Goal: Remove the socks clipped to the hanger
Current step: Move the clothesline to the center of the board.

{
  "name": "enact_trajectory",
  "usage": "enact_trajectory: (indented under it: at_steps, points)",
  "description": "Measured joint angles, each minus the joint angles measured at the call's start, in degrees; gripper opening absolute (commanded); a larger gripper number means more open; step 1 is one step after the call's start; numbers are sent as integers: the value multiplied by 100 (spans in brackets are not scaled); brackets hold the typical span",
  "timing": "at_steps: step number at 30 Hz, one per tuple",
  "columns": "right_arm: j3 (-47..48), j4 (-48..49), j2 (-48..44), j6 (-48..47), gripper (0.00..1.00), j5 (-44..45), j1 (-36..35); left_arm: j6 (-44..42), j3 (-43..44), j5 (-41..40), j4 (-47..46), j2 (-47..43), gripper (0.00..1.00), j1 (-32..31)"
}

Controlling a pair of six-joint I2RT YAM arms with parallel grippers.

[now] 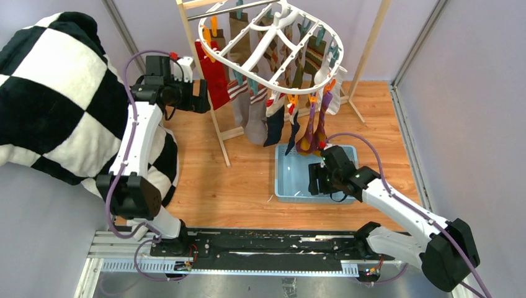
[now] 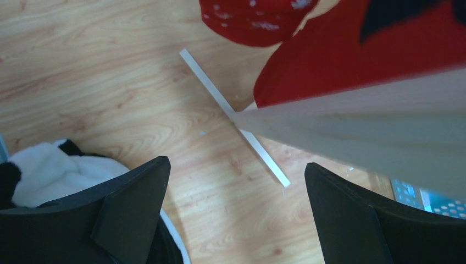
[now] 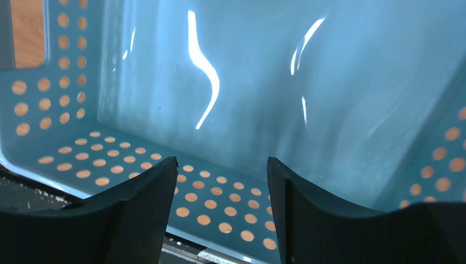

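Fingers [image 3: 148,203] of the right gripper [image 3: 222,165] stand partway apart w/ nothing btwn them; through the gap we see only the glossy floor and holed wall of the blue basket [image 3: 82,137]. From the top view that gripper points down into the basket's right half, near the front of the wood table [image 1: 236,180]

Left gripper [image 2: 236,170] is spread wide and holds nothing. Btwn its fingers [image 2: 137,192] we get bare tabletop and a thin pale strip [image 2: 258,146]. It sits raised on the left, aimed toward the rack, just beside the red sock [image 2: 351,49]. We can't tell if it touches the sock. A slanted wooden rack [image 2: 373,121] post crosses right in front of its cam. The checked blanket [image 1: 49,93] is heaped along the left, its edge under that arm

Further back, the socks [image 1: 254,118] are all clipped round the rim of the hanger [image 1: 245,68], which hangs tilted from the rack, over the mid-to-far table. Red one at the left end, grey, striped and navy in the middle. Two purple patterned socks [image 1: 313,130] dangle at the right, toes over the basket's far edge, just beyond the right gripper
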State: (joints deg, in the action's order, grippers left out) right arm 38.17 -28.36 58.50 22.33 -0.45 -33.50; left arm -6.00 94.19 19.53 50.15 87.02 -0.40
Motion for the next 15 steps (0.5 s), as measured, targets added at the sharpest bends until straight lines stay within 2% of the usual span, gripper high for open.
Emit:
enact_trajectory:
  at_steps: [7,15]
  points:
    - [-468,52,-72,417,61,-116,-599,352,813,-240,-203,986,100,-70]
    - [-557,-44,-188,933,60,-109,-1497,503,1513,-568,-297,1580,100,-70]
